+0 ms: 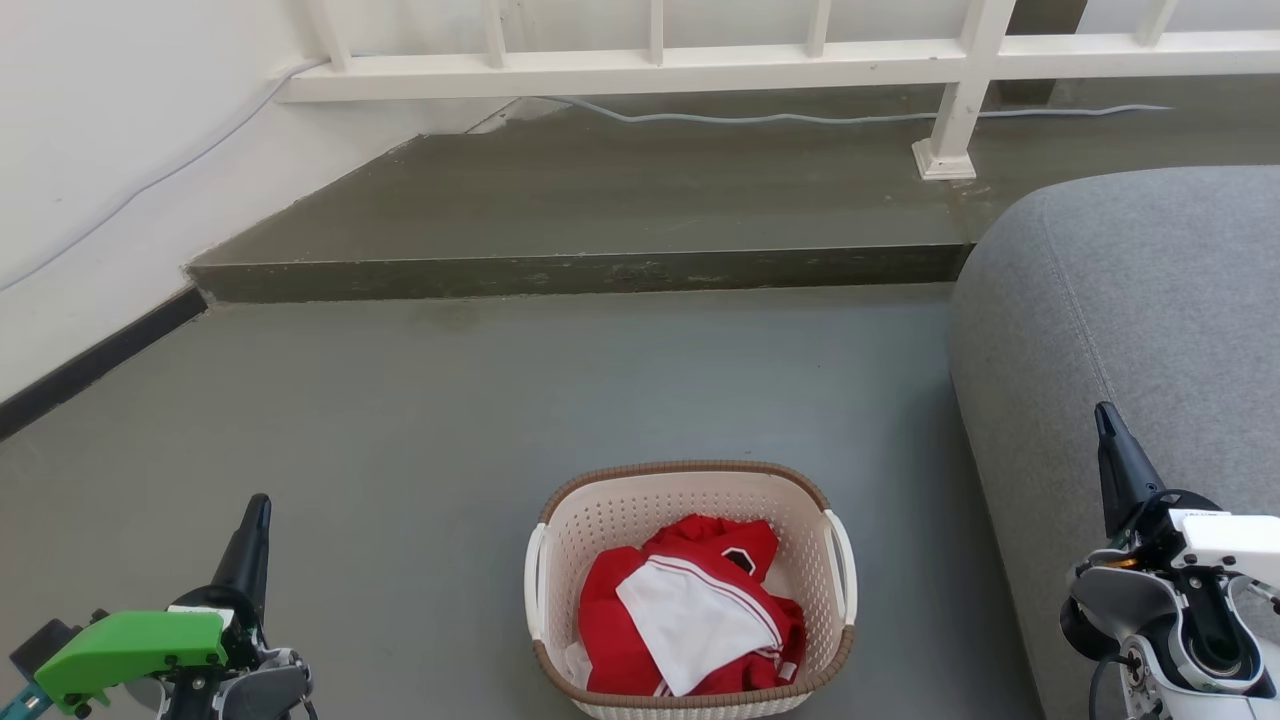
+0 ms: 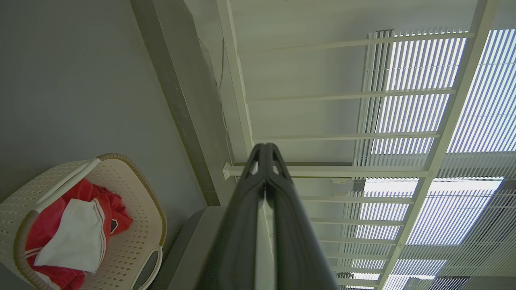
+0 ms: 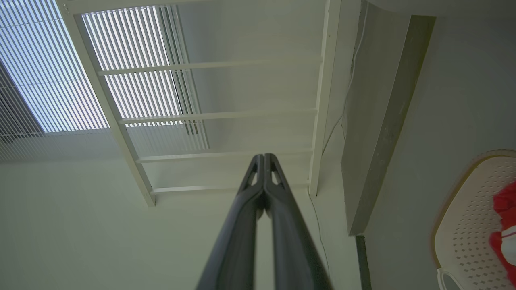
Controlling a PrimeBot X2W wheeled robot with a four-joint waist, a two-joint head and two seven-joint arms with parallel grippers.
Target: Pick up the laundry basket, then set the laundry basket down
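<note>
The laundry basket (image 1: 600, 520) stands on the grey floor at the bottom middle of the head view, cream-white and perforated with a brown woven-look rim and white side handles. Red and white clothes (image 1: 690, 610) lie inside it. My left gripper (image 1: 257, 507) is at the lower left, well apart from the basket, its tips together and empty. Over the sofa at the lower right is my right gripper (image 1: 1103, 415), also shut on nothing. The basket (image 2: 133, 209) shows at the lower left of the left wrist view, beside the shut left gripper (image 2: 265, 148). The basket (image 3: 467, 213) sits at the right edge of the right wrist view, away from the shut right gripper (image 3: 264, 157).
A grey sofa (image 1: 1150, 320) fills the right side, close to the basket. A raised concrete step (image 1: 580, 270) crosses the floor behind the basket, with a white railing (image 1: 650, 70) and a cable (image 1: 760, 118) on it. A white wall (image 1: 90, 180) closes the left side.
</note>
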